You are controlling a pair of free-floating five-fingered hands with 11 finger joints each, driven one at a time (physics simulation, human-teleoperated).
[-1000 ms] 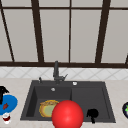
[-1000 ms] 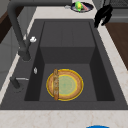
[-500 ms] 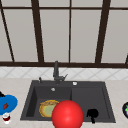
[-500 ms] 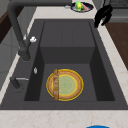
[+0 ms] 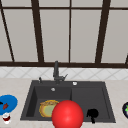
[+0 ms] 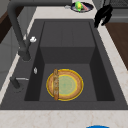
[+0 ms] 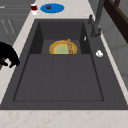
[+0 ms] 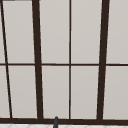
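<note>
One black hand (image 5: 92, 113) hovers above the front rim of the dark sink (image 5: 28, 102), on its right half; by its place in the front view I take it for the right hand. Its fingers hang down relaxed and hold nothing. The same hand (image 6: 102, 15) shows at the far end in the left side view, and this hand (image 7: 8, 54) sits at the left edge in the right side view. In the left basin lies a yellow plate (image 6: 66, 85) with a brown wooden piece (image 6: 56, 85) across it. A red ball (image 5: 67, 115) shows low in the front view.
A dark faucet (image 5: 56, 71) stands behind the sink. On the left counter sit a blue plate (image 5: 8, 102) with a small red item and a red and white cup (image 5: 6, 117). A dark plate with green food (image 6: 81, 6) sits on the right counter.
</note>
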